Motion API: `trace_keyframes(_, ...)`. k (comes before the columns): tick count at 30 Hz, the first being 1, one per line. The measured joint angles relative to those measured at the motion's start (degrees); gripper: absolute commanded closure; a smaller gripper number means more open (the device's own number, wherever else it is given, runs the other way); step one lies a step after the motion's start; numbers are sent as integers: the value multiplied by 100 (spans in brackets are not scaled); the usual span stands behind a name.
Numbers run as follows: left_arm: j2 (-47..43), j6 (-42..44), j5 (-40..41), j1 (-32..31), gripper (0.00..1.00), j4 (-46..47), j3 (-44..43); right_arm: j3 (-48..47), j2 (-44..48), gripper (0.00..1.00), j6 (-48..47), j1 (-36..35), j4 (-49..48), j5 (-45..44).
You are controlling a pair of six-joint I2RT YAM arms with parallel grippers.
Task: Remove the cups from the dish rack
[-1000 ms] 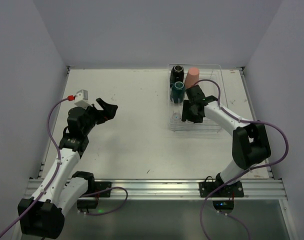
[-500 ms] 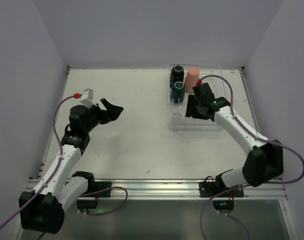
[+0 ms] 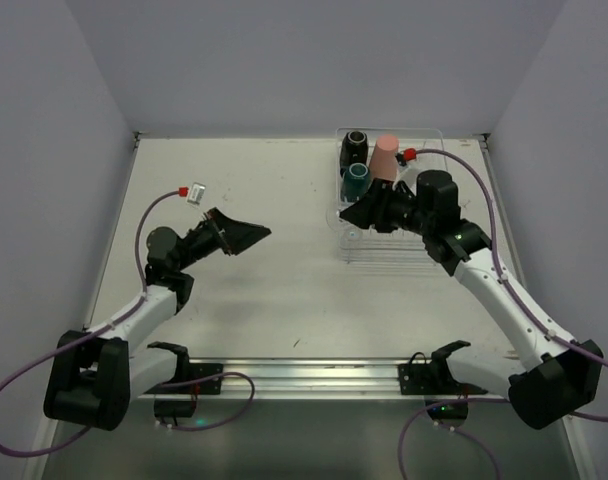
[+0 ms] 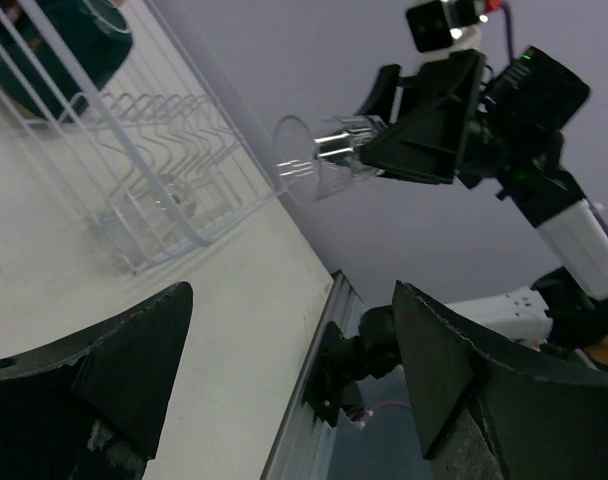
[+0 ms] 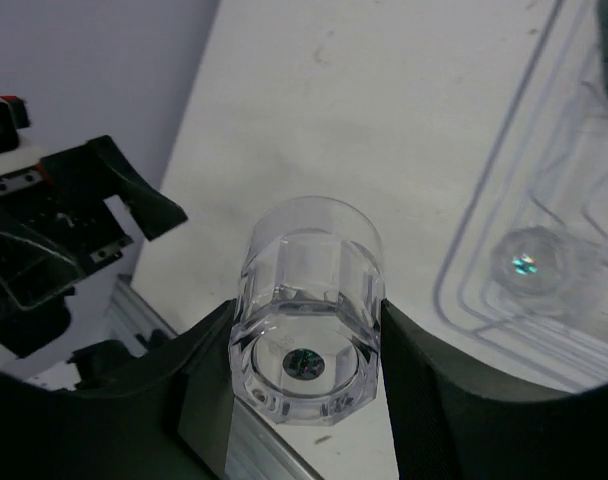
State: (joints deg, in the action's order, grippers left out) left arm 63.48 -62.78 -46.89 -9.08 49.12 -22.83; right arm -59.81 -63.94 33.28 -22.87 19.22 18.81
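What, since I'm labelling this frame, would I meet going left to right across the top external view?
left gripper → held clear cup → dark teal cup → salmon-pink tumbler. The black cup stands straight behind the teal one, so it is left out.

right claw (image 3: pixel 356 212): lifted clear cup (image 5: pixel 306 310) off dish rack (image 3: pixel 409 252) | left claw (image 3: pixel 246 237): swung toward it
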Motion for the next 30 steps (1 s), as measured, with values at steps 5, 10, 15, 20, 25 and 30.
trace_keyframes(5,26,-452,-251,-428,16,946,79,214,-518,100,715,-2,-1217,1239)
trace_keyframes(10,39,-566,-304,-769,17,1342,81,435,-935,100,1537,-39,-2503,2068)
trace_keyframes(15,127,-570,-293,-968,17,1565,81,531,-1187,100,2146,-208,-3368,2529)
trace_keyframes(20,232,-570,-223,-1058,17,1657,76,597,-1268,100,2474,-407,-3840,2669)
trace_keyframes(25,260,-570,-173,-1093,17,1663,4,629,-1394,100,2645,-592,-4135,2728)
trace_keyframes(30,249,-525,-131,-1093,17,1574,-186,680,-1451,100,2677,-697,-4148,2726)
